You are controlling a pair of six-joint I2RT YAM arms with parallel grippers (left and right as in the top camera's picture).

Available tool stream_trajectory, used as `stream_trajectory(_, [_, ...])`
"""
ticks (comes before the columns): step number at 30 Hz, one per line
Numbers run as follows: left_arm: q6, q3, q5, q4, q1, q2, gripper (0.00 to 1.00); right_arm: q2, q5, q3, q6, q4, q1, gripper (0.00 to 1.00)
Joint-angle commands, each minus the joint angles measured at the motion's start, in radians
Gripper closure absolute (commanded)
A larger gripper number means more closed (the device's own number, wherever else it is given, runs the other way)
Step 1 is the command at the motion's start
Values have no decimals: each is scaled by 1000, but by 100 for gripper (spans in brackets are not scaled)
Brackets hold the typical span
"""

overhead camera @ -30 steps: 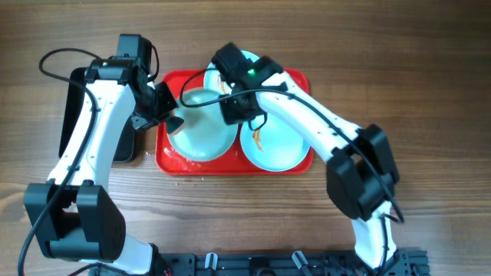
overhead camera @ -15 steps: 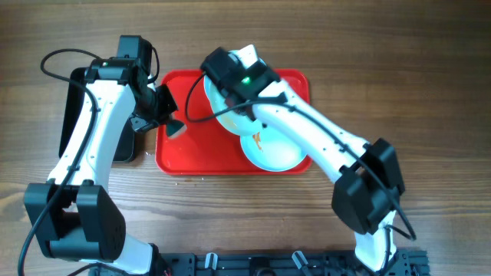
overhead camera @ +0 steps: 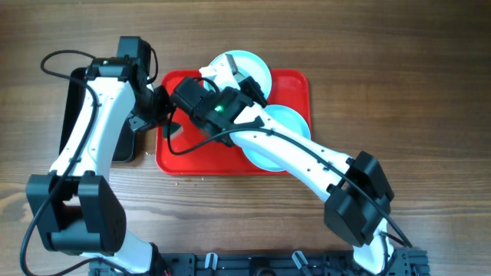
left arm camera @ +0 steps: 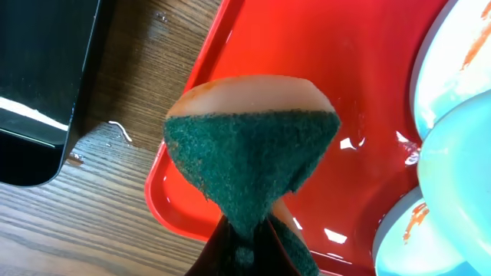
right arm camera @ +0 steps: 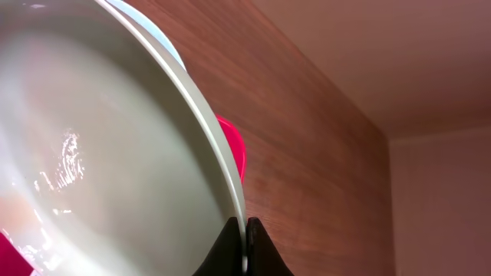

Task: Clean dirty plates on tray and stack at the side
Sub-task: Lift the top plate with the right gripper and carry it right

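The right tool (right arm camera: 246, 244) pinched the rim of a pale, wet-glistening plate (right arm camera: 100, 146), held tilted above the red tray (left arm camera: 307, 46). An orange-smeared plate (left arm camera: 403, 230) lay on the tray. The left tool (left arm camera: 247, 251) clenched a green sponge (left arm camera: 249, 153).

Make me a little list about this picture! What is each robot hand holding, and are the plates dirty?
left gripper: shut on a green sponge, over the red tray
right gripper: shut on the rim of one plate, held tilted
held plate: wet glints, no smear visible
other two plates: orange smears on both
black tray: on the table beside the red tray
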Motion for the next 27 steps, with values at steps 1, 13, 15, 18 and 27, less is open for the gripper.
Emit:
stream_trajectory(1, [20,12,-14,4,5,11,96,-28,131,23,-2,-2,50,96])
stream_trajectory(13, [20,12,-14,11,5,11,96,-28,270,23,-35,-5,165,96])
stream_trajectory(15, [20,11,-14,11,5,11,96,-28,200,21,-14,-14,165,96])
stream_trajectory(18, [20,6,-14,10,5,11,96,-27,127,20,2,-31,156,96])
stream_trajectory(27, [20,-7,-14,14,5,11,96,-47,61,22,-12,-33,119,96])
